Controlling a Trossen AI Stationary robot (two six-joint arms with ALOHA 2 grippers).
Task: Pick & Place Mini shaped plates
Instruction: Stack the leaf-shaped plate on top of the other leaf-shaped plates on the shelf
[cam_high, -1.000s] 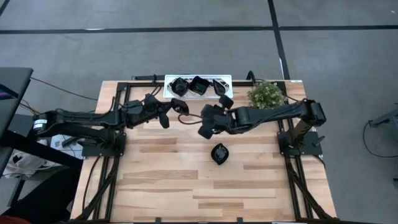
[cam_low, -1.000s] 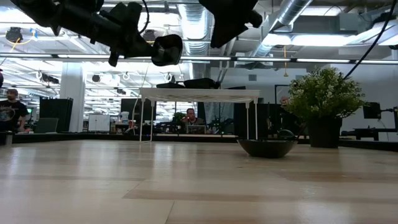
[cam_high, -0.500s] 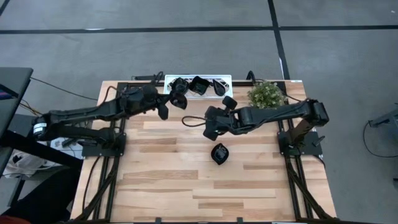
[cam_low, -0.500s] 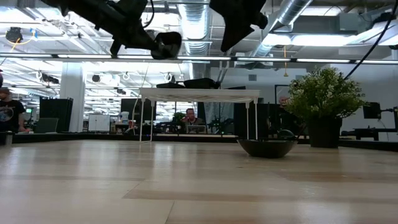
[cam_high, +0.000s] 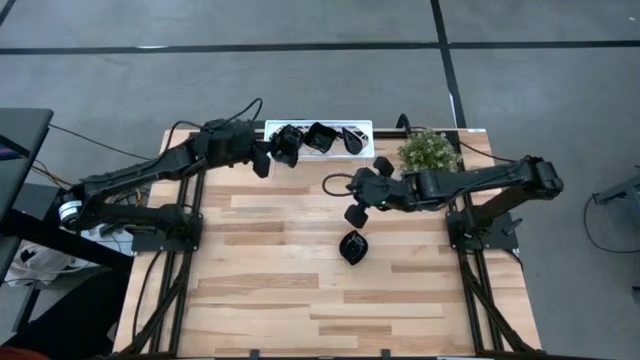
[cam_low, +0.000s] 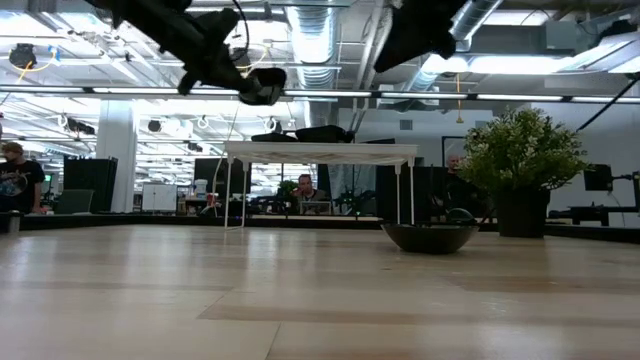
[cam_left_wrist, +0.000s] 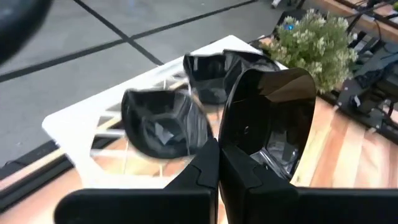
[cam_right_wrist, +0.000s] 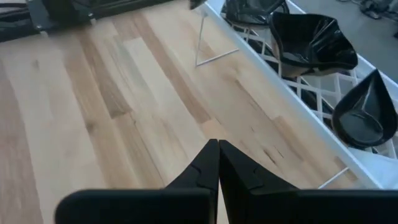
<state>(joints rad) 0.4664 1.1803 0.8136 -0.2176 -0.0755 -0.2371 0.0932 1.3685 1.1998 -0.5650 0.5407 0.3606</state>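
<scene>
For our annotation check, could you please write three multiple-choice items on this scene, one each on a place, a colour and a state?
1. Where does the lone plate lie?
A) on the bare wood near the middle of the table
B) on the floor
C) under the potted plant

2. What colour is the lattice tray?
A) black
B) white
C) green

3. What state is the left gripper in?
A) open and empty
B) shut on a plate
C) resting on the wood

Answers:
1 A, it sits alone on the planks.
2 B, its lattice is plainly white.
3 B, its fingers pinch the rim of a held plate.
</scene>
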